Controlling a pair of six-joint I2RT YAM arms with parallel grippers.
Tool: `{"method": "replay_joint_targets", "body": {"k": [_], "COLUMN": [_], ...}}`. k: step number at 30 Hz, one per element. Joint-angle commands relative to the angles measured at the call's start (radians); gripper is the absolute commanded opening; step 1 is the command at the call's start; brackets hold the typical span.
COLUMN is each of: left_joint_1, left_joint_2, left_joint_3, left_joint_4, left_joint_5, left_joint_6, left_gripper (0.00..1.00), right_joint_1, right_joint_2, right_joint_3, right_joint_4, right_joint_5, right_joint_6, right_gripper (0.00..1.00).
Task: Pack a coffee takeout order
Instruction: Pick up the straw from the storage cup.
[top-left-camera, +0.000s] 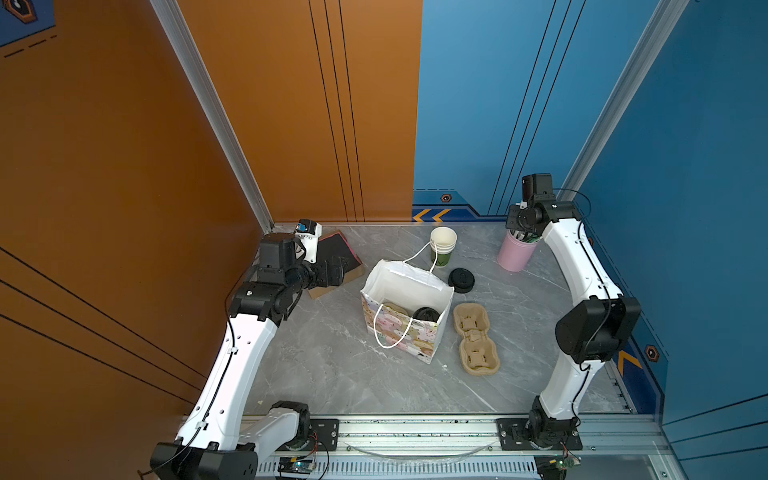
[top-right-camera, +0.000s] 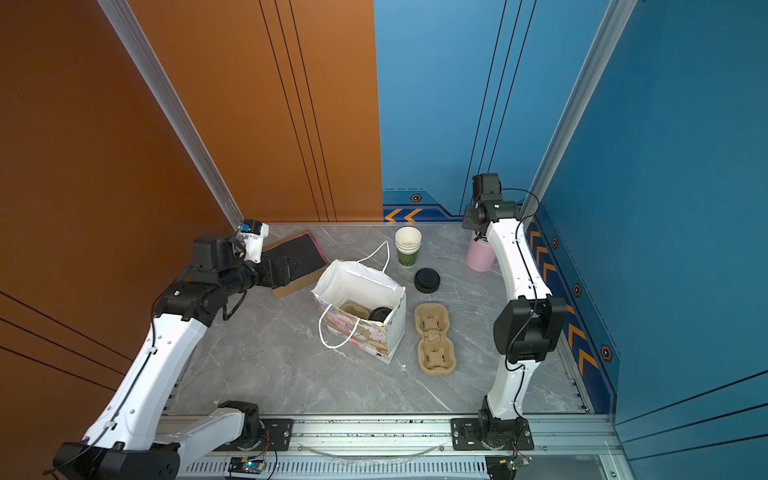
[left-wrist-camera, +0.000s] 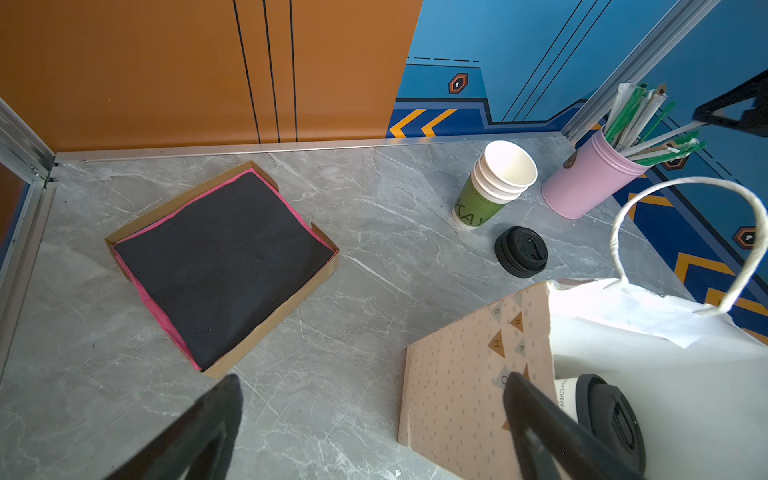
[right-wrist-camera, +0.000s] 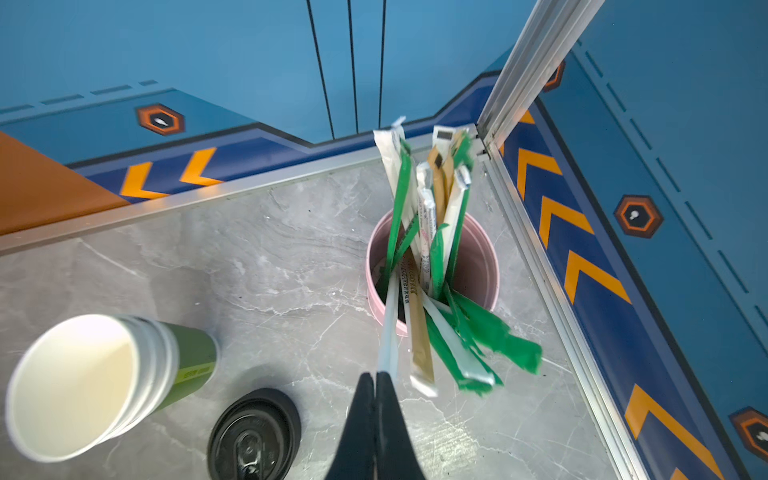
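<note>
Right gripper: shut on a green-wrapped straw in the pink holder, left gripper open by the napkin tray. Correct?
Wrong on the straw's colour. In the right wrist view the right gripper is shut on a slim white-wrapped straw in the pink holder, not a green one. The left gripper is open by the napkin tray.

Black-lidded whitish paper cup sits in the bag, centre frame; black paper napkin lies flat left of it. My right gripper pinches the slim white-wrapped straw.
</note>
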Motion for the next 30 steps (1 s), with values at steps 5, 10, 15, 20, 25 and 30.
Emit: {"method": "replay_joint_targets", "body": {"k": [5,10,15,20,25,30], "left_joint_1": [0.003,0.002,0.001,-0.003,-0.008,-0.012], "left_joint_2": [-0.019,-0.018,-0.016,-0.006,0.005,0.011], "left_joint_3": [0.013,0.013,0.014,0.016,0.016,0.016], "left_joint_4": [0.009,0.01,0.01,0.01,0.01,0.009], "left_joint_5": [0.027,0.028,0.028,0.028,0.031,0.03], "left_joint_6": [-0.011,-0.014,-0.016,-0.019,-0.023,-0.024], "left_gripper": [0.98,0.98,0.98,0.98,0.98,0.98], "right_joint_1": [0.019,0.03,0.042,0.111,0.243,0.393], "right_joint_2": [-0.176,-0.252,-0.303,-0.344,-0.336,-0.335], "right_joint_3": [0.053,0.096,0.135,0.151,0.205,0.229], "right_joint_4": [-0.045,-0.052,-0.067,-0.072,-0.14,-0.196], "right_joint_5": [-0.06,-0.087,-0.159,-0.302,-0.413,-0.506], "right_joint_6": [-0.017,-0.02,-0.005,0.013,0.0,-0.051], "right_gripper": [0.0,0.0,0.0,0.0,0.0,0.0]}}
